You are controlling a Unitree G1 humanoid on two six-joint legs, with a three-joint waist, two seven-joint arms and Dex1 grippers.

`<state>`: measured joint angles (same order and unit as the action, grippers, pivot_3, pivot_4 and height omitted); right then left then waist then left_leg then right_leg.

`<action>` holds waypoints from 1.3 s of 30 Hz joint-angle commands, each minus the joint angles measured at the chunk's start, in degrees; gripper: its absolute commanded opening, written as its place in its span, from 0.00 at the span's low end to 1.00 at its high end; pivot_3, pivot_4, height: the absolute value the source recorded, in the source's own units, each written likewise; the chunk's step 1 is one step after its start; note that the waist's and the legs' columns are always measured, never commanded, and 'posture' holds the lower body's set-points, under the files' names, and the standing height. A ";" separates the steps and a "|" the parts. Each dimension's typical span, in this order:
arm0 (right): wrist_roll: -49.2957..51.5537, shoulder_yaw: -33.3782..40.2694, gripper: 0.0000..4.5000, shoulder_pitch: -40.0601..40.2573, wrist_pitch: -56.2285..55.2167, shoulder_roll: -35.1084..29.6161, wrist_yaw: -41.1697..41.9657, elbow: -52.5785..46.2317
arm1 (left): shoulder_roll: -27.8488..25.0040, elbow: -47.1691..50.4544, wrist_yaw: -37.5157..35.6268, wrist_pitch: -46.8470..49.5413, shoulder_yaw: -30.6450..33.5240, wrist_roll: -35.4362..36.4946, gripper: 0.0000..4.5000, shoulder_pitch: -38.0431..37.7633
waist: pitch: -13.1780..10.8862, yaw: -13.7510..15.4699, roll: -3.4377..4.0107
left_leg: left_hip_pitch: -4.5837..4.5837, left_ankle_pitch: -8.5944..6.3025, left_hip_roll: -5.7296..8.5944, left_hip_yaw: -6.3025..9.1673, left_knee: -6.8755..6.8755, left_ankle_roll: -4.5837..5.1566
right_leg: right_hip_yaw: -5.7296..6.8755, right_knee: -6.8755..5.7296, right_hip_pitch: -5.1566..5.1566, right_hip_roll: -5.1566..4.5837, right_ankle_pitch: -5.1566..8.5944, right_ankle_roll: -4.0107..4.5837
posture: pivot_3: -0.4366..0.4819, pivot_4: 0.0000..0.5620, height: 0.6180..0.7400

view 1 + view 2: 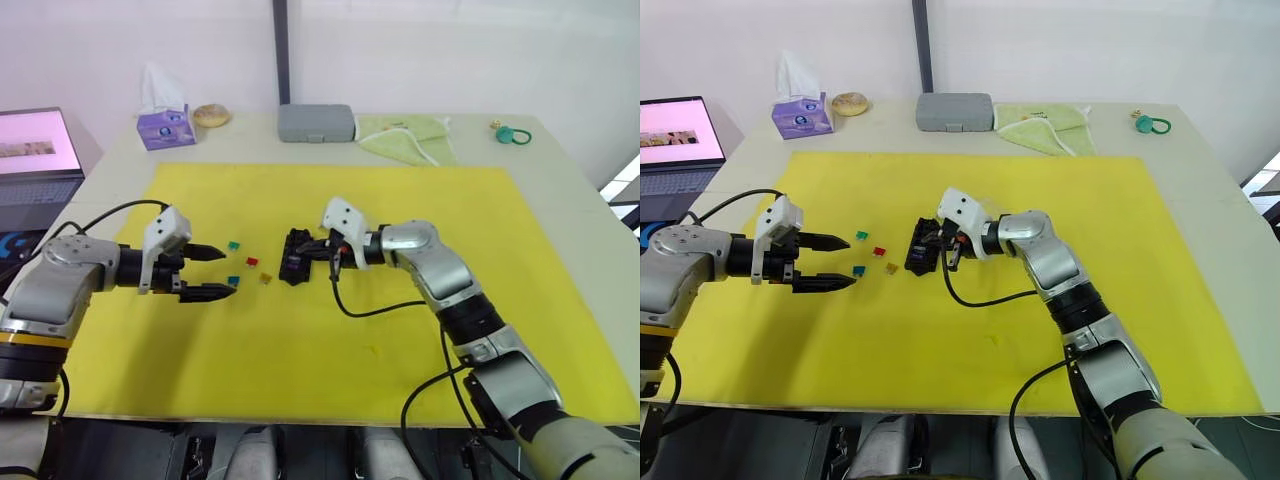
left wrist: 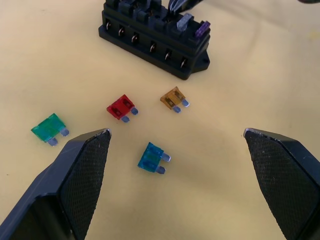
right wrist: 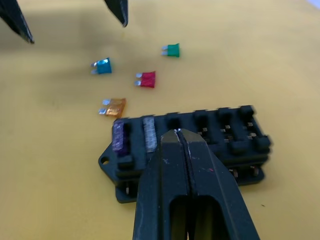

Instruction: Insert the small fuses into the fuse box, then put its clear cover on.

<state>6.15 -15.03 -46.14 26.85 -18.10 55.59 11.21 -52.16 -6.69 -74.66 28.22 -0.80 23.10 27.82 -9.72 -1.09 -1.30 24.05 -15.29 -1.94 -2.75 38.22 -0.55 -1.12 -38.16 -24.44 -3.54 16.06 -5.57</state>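
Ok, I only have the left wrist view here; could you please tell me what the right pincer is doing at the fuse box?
Observer: The right pincer is shut, with its tip at the top of the fuse box, right beside the seated grey fuse.
Operator: Thanks. Are the slots past that fuse filled?
Observer: No. In the right wrist view, the slots beyond the grey fuse look empty.
Operator: And what lies behind the yellow mat?
Observer: A grey case sits at the back of the table, with a green cloth to its right.

The right gripper [image 3: 179, 134] covers part of the fuse box [image 3: 220, 131]; the laptop [image 1: 35, 160] is cut off.
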 commanded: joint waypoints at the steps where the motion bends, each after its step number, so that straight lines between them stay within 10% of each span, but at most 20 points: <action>1: 3.48 5.04 0.12 -2.02 4.39 -1.58 -2.07 -8.48 | -0.36 0.44 1.05 0.63 3.26 1.27 1.00 -0.31 | 0.00 -0.01 0.00 | 0.00 0.00 0.00 0.01 0.00 0.00 | 0.00 0.00 0.00 0.00 0.00 0.00 | 0.48 0.27 0.97; 9: 8.61 9.36 0.96 10.55 23.68 -0.01 -14.78 -32.84 | 0.46 4.78 5.06 2.91 7.64 3.63 1.00 -4.65 | 0.01 0.16 -0.01 | 0.01 0.00 -0.02 0.14 -0.01 0.00 | -0.01 0.00 -0.01 -0.02 0.00 0.00 | 0.48 0.27 0.97; 20: 12.11 11.92 0.98 19.48 32.14 1.44 -23.74 -41.60 | 5.75 18.66 14.88 7.74 10.79 8.32 1.00 -11.41 | 0.01 0.14 -0.02 | 0.01 0.00 0.00 0.16 -0.01 -0.01 | -0.05 0.02 -0.01 -0.04 -0.01 0.00 | 0.48 0.27 0.97; 24: 13.48 14.68 0.98 18.38 30.77 -1.91 -22.76 -39.40 | 16.01 26.94 28.73 8.04 10.88 8.51 1.00 -13.71 | 0.02 0.25 -0.02 | 0.02 0.00 0.00 0.17 0.00 -0.01 | -0.05 0.04 0.02 -0.05 -0.01 0.00 | 0.48 0.27 0.97; 28: 14.94 17.41 0.98 17.14 29.44 -5.60 -21.72 -36.60 | 26.05 38.63 41.66 10.31 6.02 5.59 1.00 -20.62 | 0.03 0.27 -0.04 | 0.03 0.00 0.02 0.17 0.02 0.00 | -0.14 0.09 0.08 -0.17 -0.06 -0.09 | 0.48 0.27 0.97; 39: 21.28 17.01 0.98 14.94 32.15 -13.59 -17.16 -38.44 | 32.07 44.43 55.36 9.10 -3.47 -4.03 1.00 -27.60 | 0.04 0.27 -0.02 | -0.15 0.00 0.04 0.19 -0.02 0.00 | -0.18 0.04 0.16 -0.04 -0.05 -0.07 | 0.48 0.27 0.97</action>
<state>26.21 1.64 -30.00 59.31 -31.13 38.20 -24.94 -20.67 36.26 -20.48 38.89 -2.97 20.29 0.06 -9.68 -0.81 -1.32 23.90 -15.29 -1.89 -2.56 38.19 -0.55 -1.30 -38.10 -24.26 -3.58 16.01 -5.64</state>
